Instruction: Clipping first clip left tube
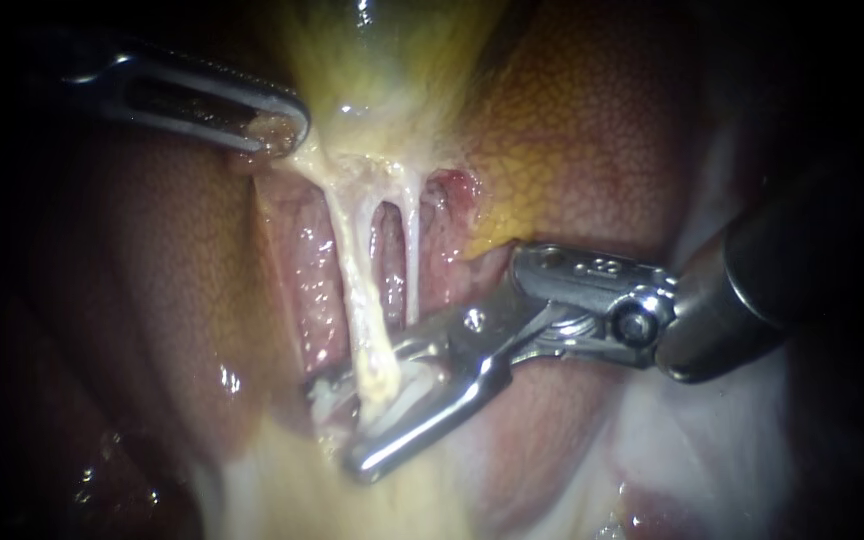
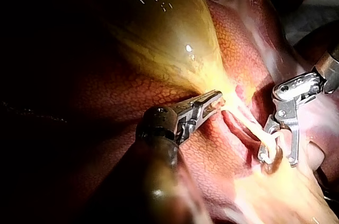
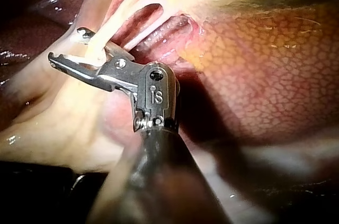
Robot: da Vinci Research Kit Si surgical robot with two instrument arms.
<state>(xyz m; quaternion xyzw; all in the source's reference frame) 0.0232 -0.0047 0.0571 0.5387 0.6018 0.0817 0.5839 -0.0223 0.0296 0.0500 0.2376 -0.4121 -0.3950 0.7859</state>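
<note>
- Left instrument [image 1: 277, 130]: enters from the upper left. Its jaws are clamped on the narrow lower end of the gallbladder [image 1: 382, 60], with pale tissue pinched at the tip.
- Gallbladder: yellow-green, stretched taut from the clamped point. The liver [image 1: 592, 130] lies on both sides of it.
- Two pale tubes run down from the gallbladder's lower end, side by side with a narrow window between them.
- Left tube [image 1: 352, 270]: the thicker of the two. It runs from just below the left instrument's jaws down into the right instrument's jaws.
- Right tube [image 1: 413, 260]: thinner. It ends behind the upper jaw of the right instrument and lies outside the jaws.
- Right instrument [image 1: 335, 427]: enters from the right. Its jaws are spread, with a clear gap between them, and straddle the left tube near its lower end, one jaw on each side.
- Right wrist view: the left tube crosses the gap deep between the spread jaws.
- Pale fatty tissue lies under and below the right instrument's jaws.
</note>
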